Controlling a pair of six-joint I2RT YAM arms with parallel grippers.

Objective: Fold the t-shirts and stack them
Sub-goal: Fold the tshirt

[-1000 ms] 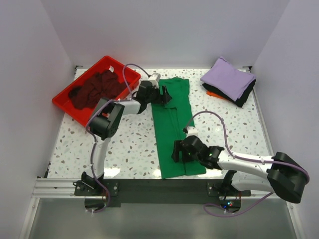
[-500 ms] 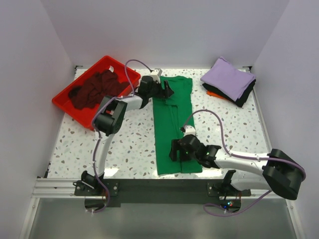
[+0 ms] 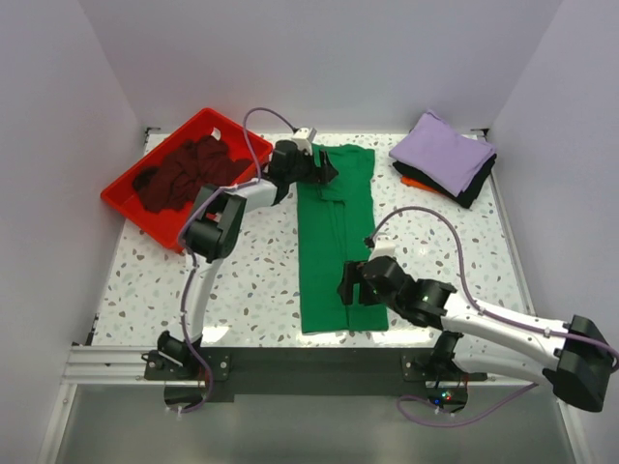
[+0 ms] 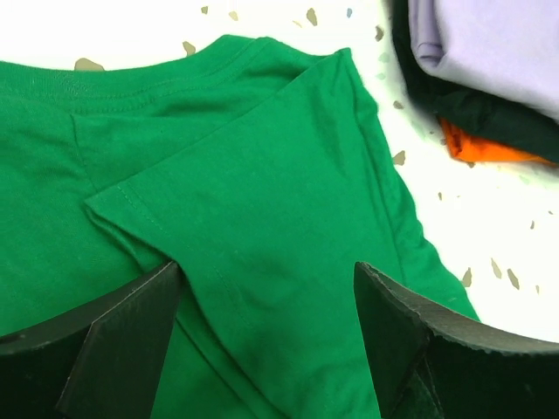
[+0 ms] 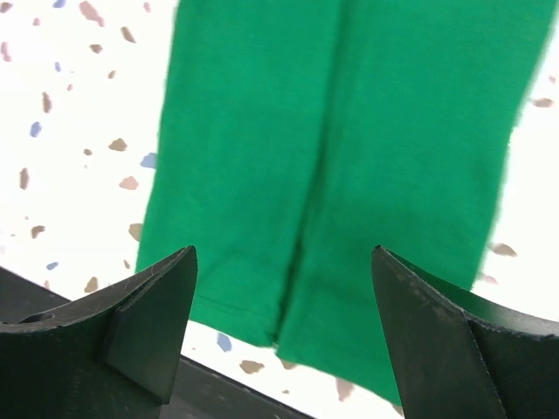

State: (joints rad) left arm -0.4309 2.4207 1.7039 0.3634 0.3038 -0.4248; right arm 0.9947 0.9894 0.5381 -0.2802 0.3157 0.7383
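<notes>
Under left hand [image 3: 324,169], released and spread wide: collar end of green t-shirt [image 3: 336,246], folded sleeve just below fingers. Under right hand [image 3: 353,288], likewise released and empty: hem end, centre crease between fingers. Long axis of strip straight from one hand to other, flat on surface [image 3: 251,280]. Probably next: fold end to end, hem end nearest right hand.
</notes>
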